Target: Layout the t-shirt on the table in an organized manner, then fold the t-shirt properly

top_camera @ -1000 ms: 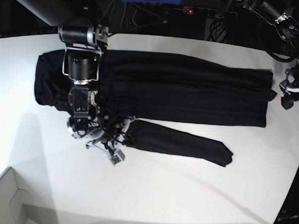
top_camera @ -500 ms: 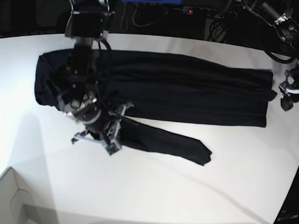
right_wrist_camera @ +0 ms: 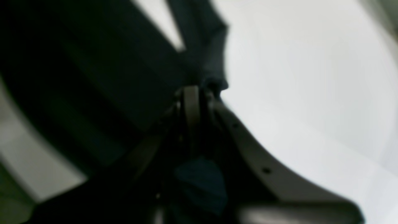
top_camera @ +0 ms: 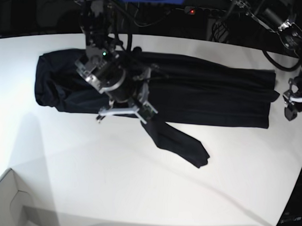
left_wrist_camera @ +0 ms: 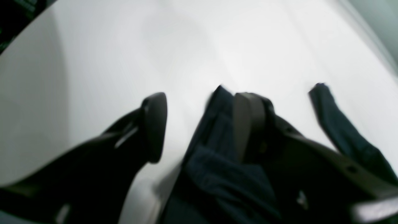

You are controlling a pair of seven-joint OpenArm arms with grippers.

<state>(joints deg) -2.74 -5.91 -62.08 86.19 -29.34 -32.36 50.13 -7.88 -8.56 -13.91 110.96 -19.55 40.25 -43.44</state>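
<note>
The black t-shirt (top_camera: 202,90) lies stretched out across the back of the white table (top_camera: 137,192). One sleeve (top_camera: 182,144) trails diagonally toward the front. My right gripper (top_camera: 145,116) is over the shirt's middle and shut on the upper end of that sleeve. In the right wrist view, the right gripper (right_wrist_camera: 191,93) pinches dark fabric (right_wrist_camera: 211,40). My left gripper (top_camera: 291,105) hovers at the shirt's right end, off the hem corner. Its fingers (left_wrist_camera: 154,124) stand apart in the left wrist view, with nothing between them.
A white box (top_camera: 6,202) sits at the table's front left corner. Cables and dark equipment (top_camera: 195,15) line the far edge behind the table. White tabletop (left_wrist_camera: 217,46) stretches ahead of the left gripper.
My right gripper has swung up and to the right over the shirt, pulling the sleeve with it. The sleeve's free end slid left. The left arm has barely moved.
</note>
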